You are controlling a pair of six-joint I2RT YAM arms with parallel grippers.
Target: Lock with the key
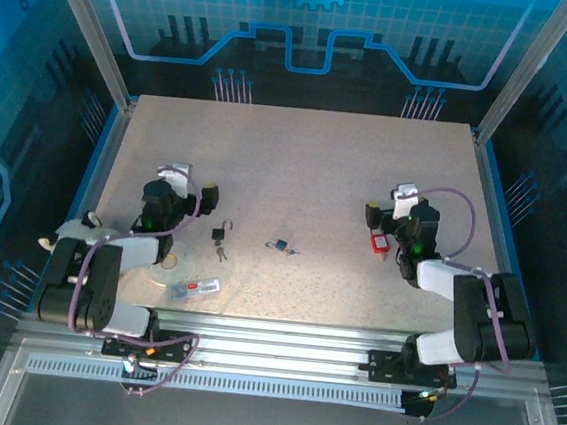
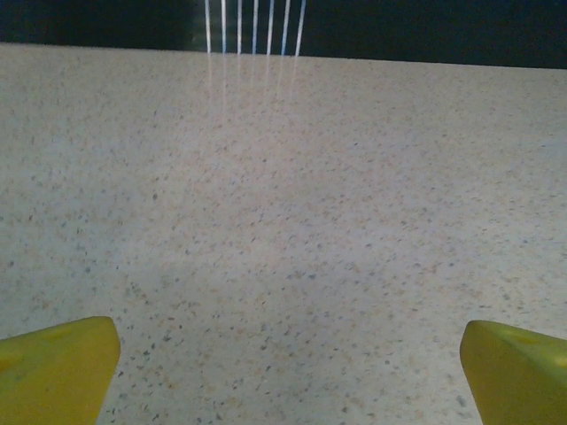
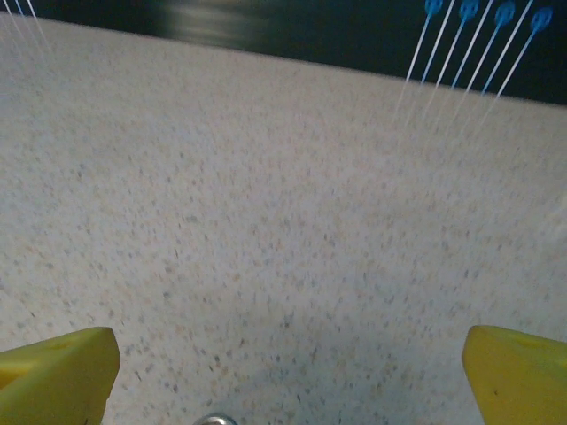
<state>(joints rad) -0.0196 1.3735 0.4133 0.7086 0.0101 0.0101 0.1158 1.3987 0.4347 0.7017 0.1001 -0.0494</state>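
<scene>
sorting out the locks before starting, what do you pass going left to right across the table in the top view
black padlock → blue padlock → red padlock

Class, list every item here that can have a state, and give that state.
left gripper: open, empty.
right gripper: open, empty.
dark padlock: lying on table, unheld; shackle unclear.
key: inserted in dark padlock.
blue padlock: lying on table, unheld.
red padlock: on table, near right gripper, unheld.
</scene>
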